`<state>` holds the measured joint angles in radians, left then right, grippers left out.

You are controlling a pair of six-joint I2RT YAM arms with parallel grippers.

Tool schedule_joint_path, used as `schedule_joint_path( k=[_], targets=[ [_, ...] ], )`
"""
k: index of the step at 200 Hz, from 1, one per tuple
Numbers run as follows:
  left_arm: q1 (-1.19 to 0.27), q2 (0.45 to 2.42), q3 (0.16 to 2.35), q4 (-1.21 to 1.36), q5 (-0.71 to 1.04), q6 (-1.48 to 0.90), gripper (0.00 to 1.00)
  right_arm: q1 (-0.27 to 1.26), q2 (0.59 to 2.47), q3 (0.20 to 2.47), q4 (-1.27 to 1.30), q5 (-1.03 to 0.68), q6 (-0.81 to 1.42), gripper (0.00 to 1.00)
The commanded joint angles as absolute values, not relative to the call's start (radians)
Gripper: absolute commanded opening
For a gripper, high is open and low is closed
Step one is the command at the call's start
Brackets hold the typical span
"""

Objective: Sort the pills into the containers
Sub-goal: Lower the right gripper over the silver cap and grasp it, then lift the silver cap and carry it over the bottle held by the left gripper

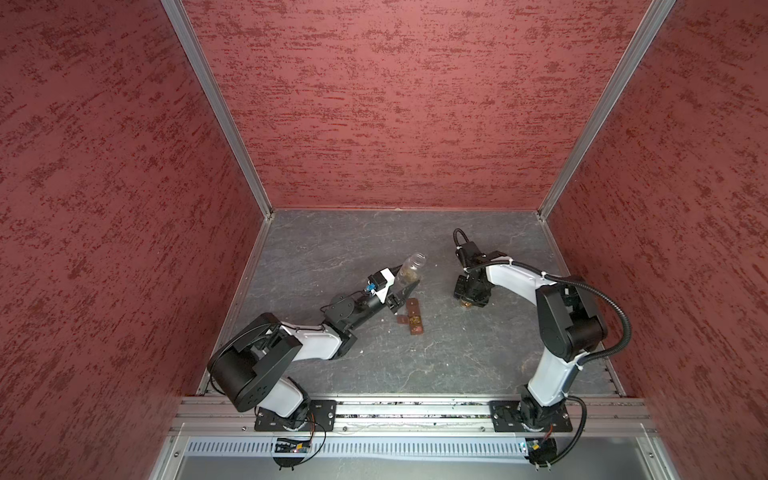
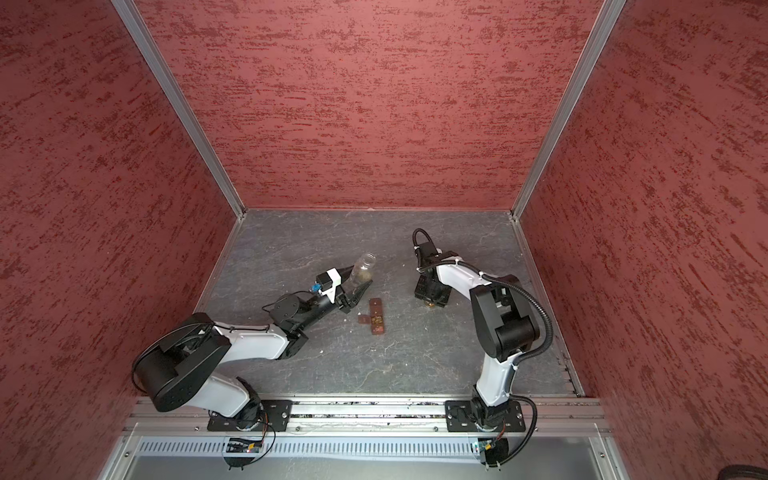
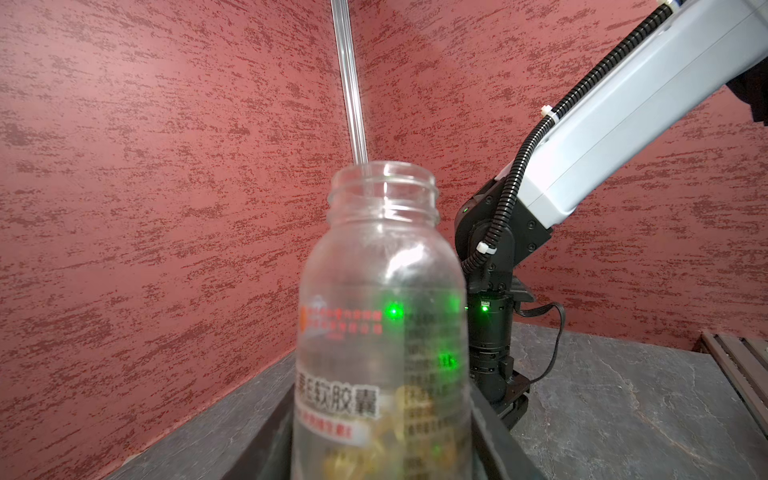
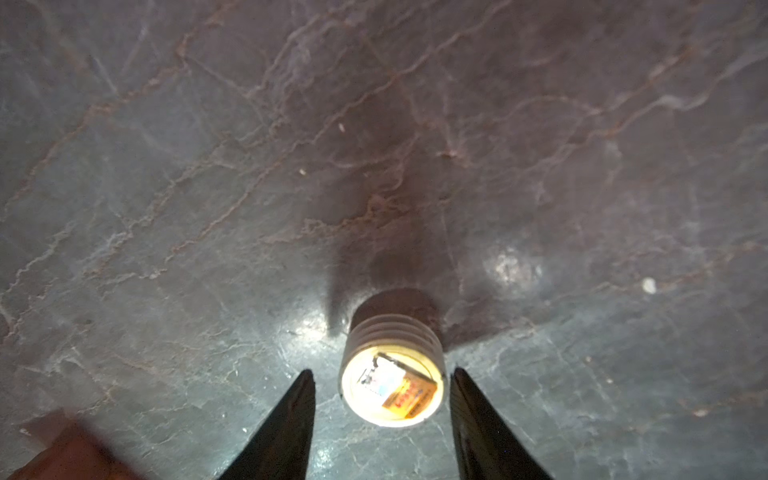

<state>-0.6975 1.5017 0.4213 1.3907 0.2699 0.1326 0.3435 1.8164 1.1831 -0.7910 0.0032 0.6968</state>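
Uncapped clear bottle (image 3: 382,291), base cut off, clamped by left fingers (image 3: 498,449); right fingers (image 4: 286,428) spread astride white cap (image 4: 392,382); containers (image 1: 417,329) small, blurry.

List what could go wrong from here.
1. The left claw grips the clear bottle uncapped. When it is tipped over the narrow strip box, several capsules may spill at once and miss its small compartments.
2. The right claw stands open astride the cap on the table. The cap sits off-centre between the jaws, so closing could nudge it away.
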Motion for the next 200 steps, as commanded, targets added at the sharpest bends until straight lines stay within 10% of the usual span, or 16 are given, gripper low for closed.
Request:
schedule_joint_path(
  k=[1, 200],
  targets=[
    [-0.699, 1.509, 0.41, 1.411, 0.28, 0.147, 0.0, 0.334, 1.83, 1.2, -0.81, 0.0, 0.69, 0.54],
    [-0.699, 1.524, 0.41, 1.413, 0.279, 0.159, 0.0, 0.331, 1.775, 1.263, -0.906, -0.034, 0.641, 0.4]
  ],
)
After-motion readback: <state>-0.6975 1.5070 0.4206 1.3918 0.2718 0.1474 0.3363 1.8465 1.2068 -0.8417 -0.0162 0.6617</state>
